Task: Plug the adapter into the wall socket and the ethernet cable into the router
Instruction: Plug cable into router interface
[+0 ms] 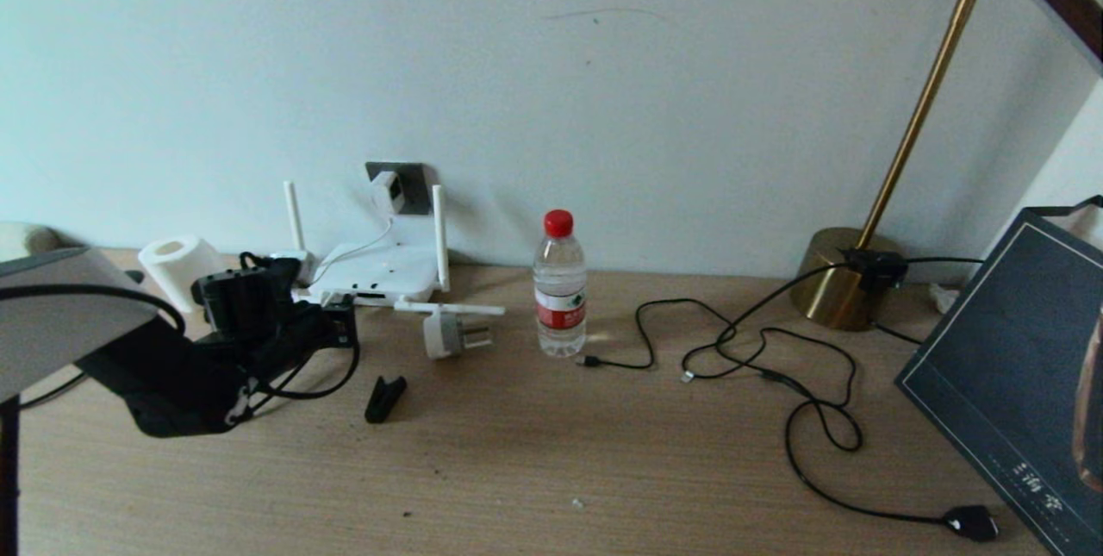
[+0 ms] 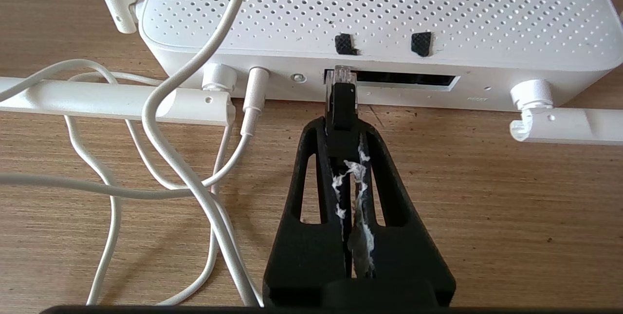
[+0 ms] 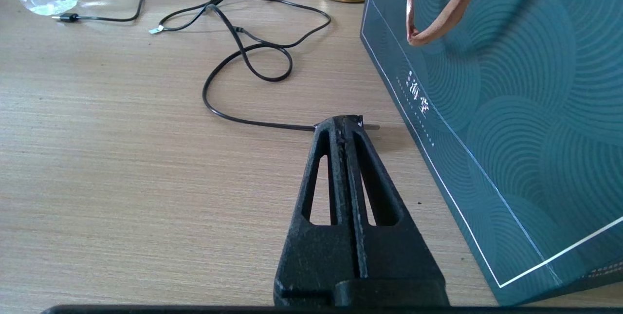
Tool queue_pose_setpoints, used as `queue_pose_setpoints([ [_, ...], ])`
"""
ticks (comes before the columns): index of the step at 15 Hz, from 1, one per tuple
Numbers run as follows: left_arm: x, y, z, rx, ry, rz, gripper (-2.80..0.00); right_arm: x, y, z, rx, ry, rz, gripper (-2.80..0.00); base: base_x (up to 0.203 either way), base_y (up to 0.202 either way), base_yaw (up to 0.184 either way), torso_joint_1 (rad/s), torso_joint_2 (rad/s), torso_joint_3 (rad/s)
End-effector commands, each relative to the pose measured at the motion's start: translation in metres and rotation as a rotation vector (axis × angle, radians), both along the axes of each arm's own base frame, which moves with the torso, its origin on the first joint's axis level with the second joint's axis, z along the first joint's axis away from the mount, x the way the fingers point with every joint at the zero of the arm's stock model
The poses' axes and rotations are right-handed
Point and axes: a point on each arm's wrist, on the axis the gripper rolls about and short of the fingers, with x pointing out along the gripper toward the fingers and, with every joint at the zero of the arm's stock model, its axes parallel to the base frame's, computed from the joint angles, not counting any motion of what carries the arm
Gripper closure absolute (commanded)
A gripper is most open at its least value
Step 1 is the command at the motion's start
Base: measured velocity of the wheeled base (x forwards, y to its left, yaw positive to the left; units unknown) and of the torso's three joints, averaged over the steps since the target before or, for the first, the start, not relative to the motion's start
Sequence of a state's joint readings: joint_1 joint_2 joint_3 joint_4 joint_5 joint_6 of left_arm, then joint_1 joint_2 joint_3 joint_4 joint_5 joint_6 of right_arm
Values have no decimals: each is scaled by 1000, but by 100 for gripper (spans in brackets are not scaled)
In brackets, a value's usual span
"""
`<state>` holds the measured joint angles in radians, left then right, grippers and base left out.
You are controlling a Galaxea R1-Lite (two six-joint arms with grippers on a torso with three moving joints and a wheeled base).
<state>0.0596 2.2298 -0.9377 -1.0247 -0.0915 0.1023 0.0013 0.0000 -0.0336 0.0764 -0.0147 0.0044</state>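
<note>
The white router (image 1: 379, 271) lies against the wall, its dark port slot facing my left gripper (image 1: 340, 319). That gripper (image 2: 342, 126) is shut on the black boot of the ethernet cable (image 2: 342, 102). The cable's clear clip connector (image 2: 342, 76) sits at the left end of the port slot (image 2: 404, 79). The cable loops back under the arm (image 1: 332, 379). The white adapter (image 1: 387, 190) sits on the dark wall socket (image 1: 415, 177), and its thin white cord (image 2: 194, 85) runs down to the router. My right gripper (image 3: 345, 121) is shut and empty, low over the table.
A water bottle (image 1: 560, 284), a round grey-white plug (image 1: 448, 334) and a small black clip (image 1: 384, 398) stand near the router. Thin black cords (image 1: 775, 349) sprawl to the right, by a brass lamp base (image 1: 840, 280) and a teal bag (image 1: 1017, 375). A paper roll (image 1: 177, 267) stands far left.
</note>
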Motion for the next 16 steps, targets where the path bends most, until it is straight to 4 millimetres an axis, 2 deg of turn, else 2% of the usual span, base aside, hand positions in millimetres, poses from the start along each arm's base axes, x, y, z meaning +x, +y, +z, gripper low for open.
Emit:
queue_pose_setpoints([
  [1, 1, 0, -2, 0, -1, 0, 0, 0, 0, 0, 0, 2, 0, 0, 0, 0, 0, 0, 0, 0],
  [16, 4, -6, -2, 1, -5, -13, 0, 0, 0, 0, 0, 2, 1, 0, 0, 0, 0, 0, 0, 0],
])
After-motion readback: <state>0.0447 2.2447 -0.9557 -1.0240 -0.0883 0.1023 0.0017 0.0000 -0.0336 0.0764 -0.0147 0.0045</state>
